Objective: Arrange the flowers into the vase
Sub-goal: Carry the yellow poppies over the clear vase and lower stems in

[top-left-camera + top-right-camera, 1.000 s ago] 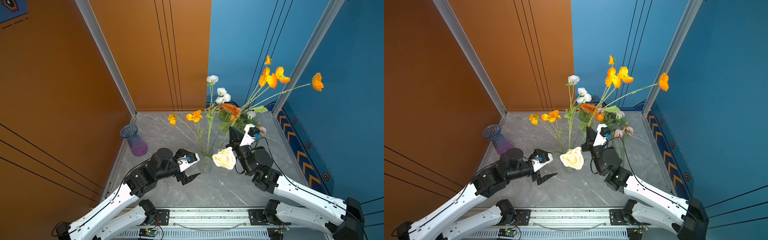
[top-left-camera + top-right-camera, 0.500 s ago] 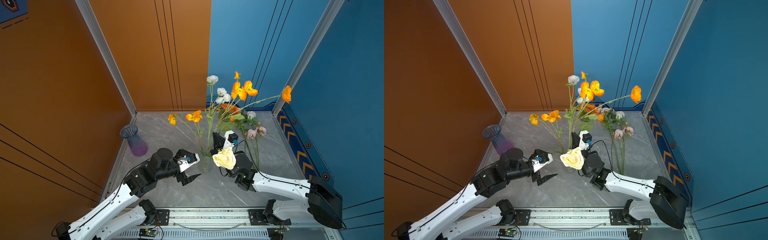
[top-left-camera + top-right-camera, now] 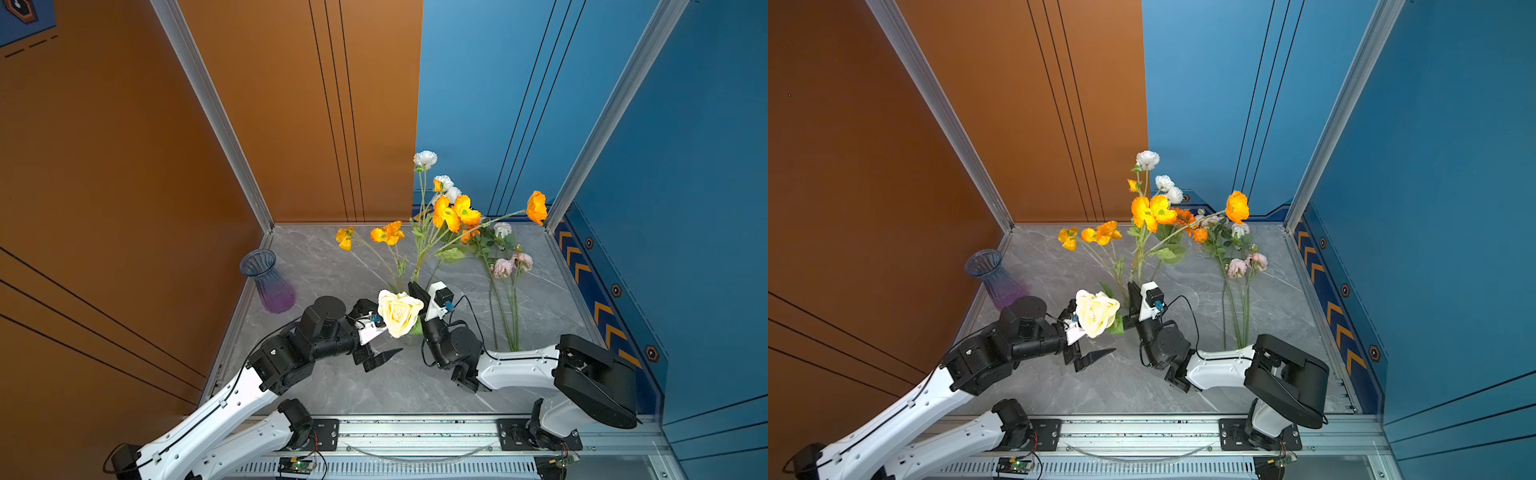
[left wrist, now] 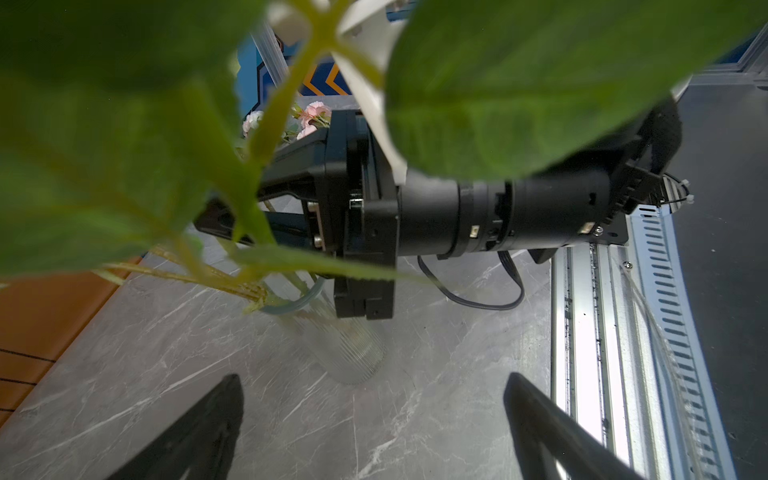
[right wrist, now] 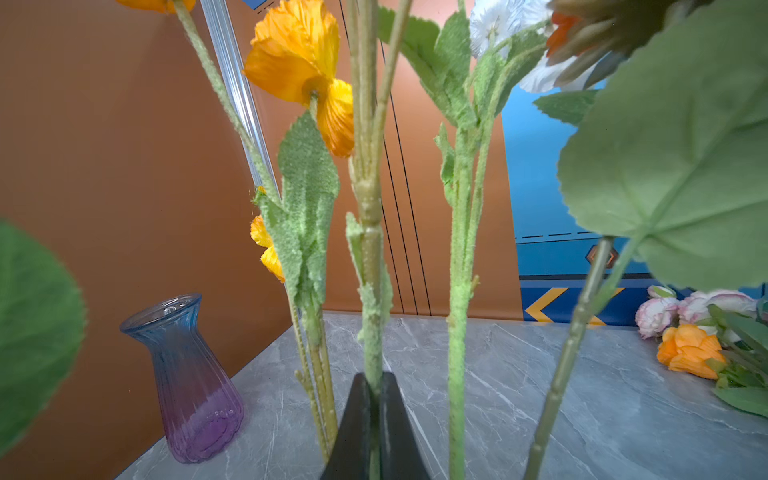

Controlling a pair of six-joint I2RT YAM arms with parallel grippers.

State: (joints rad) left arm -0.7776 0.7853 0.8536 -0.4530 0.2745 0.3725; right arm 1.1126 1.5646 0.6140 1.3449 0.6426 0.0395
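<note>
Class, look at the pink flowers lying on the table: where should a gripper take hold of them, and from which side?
Probably the bare lower stems, from straight above, jaws across them: the pink flowers lie flat on the table, blooms toward the back wall.

Orange wall (image 3: pixel 124 166) and blue wall (image 3: pixel 685 208) enclose a grey marble tabletop (image 3: pixel 395 388).

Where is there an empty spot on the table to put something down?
Bare table lies between the purple vase and the clear vase, and along the front rail. Around the clear vase it is crowded: stems, the left hand and the right hand. Pink flowers lie across the right side.
</note>
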